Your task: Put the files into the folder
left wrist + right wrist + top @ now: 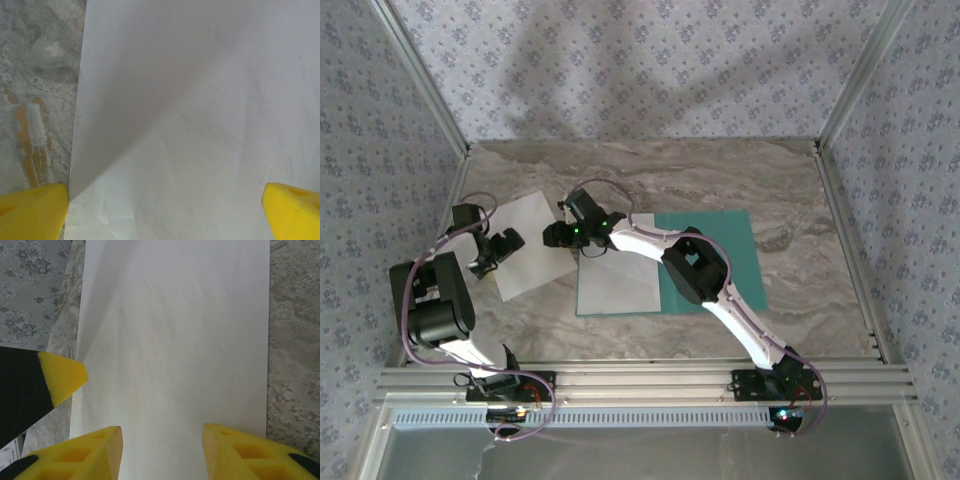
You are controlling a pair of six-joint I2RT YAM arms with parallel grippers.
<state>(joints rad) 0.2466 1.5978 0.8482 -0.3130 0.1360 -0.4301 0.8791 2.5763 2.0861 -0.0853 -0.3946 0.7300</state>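
The teal folder [735, 235] lies open on the marble table, with one white file [618, 285] resting on its left half. A second white file [535, 225] lies askew on the table to the left of the folder. My left gripper [508, 245] hovers over this loose sheet's near-left part; its yellow fingertips [35, 210] stand wide apart, so my left gripper [165, 210] is open over the paper [190, 115]. My right gripper [552, 236] is over the same sheet's right edge. My right gripper [160, 455] is open, with bare paper [175, 340] below the gap.
One yellow fingertip of the left gripper [60, 377] shows at the left of the right wrist view, close to the sheet's edge. Patterned walls and metal frame posts [425, 80] enclose the table. Bare marble [800, 200] lies right of and behind the folder.
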